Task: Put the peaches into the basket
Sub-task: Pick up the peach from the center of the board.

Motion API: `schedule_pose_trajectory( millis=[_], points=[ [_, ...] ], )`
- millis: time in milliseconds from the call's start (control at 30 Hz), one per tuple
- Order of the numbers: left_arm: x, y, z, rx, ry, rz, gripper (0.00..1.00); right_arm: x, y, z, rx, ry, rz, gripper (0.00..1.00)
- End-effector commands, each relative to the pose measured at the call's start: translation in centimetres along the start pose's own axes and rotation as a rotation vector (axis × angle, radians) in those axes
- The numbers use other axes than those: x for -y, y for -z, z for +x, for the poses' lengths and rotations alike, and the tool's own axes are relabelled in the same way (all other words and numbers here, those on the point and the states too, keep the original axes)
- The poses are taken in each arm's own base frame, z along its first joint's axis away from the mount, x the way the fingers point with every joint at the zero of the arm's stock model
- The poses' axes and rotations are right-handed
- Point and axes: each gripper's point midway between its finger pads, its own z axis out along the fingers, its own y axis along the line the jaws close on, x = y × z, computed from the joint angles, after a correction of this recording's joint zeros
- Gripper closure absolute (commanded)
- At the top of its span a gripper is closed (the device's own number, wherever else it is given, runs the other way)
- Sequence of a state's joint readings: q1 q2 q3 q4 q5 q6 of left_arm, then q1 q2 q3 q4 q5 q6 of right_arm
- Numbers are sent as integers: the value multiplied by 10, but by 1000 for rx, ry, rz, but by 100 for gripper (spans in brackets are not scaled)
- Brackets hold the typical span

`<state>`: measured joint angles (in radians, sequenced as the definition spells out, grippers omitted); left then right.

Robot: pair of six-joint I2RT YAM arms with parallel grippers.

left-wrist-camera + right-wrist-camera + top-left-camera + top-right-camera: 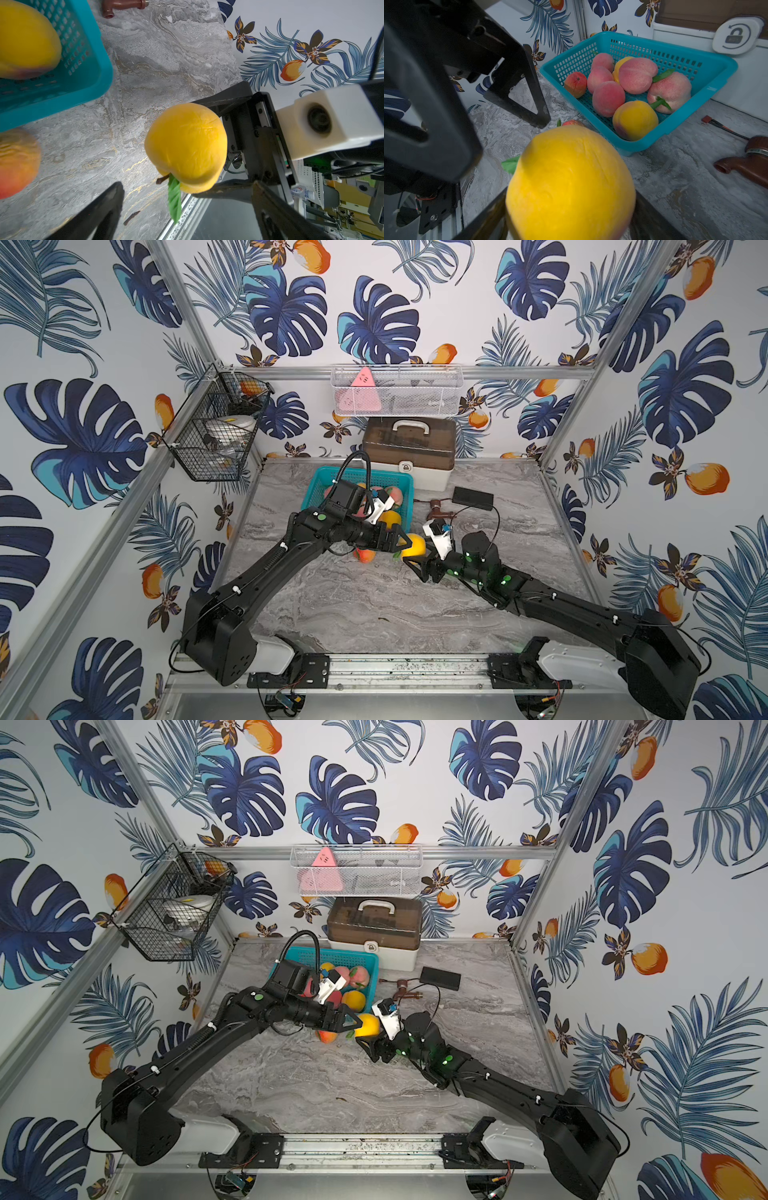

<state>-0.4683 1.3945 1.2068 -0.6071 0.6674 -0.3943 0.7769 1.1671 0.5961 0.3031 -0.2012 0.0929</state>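
Jaws of the right gripper [194, 148] clamp a round yellow toy peach [571, 182]; left gripper [503, 143] gapes wide beside it.

Yellow peach [414, 546] held nr teal basket [390, 480] w/ several peaches [637, 74] inside.

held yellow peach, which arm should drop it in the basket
Left, probably: the right hand grips the yellow peach close to the basket; the left hand is open, reaching to take it.
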Motion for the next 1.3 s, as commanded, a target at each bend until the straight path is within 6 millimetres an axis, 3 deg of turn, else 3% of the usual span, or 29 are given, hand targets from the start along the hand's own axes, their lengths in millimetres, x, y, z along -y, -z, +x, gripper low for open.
schedule_pose_trajectory(
  millis=[0,700,1100,1267],
  points=[
    [14,-6,-8,25,4,75,1,-4,3,-3,-1,16,-13,18],
    [17,-33,-9,-5,32,115,3,-7,8,-14,26,26,-20,17],
    [21,-35,-6,-16,40,146,23,-4,3,-13,14,20,-9,17],
    [20,-35,-7,-16,34,130,27,-2,2,-13,10,18,2,16]
  ],
)
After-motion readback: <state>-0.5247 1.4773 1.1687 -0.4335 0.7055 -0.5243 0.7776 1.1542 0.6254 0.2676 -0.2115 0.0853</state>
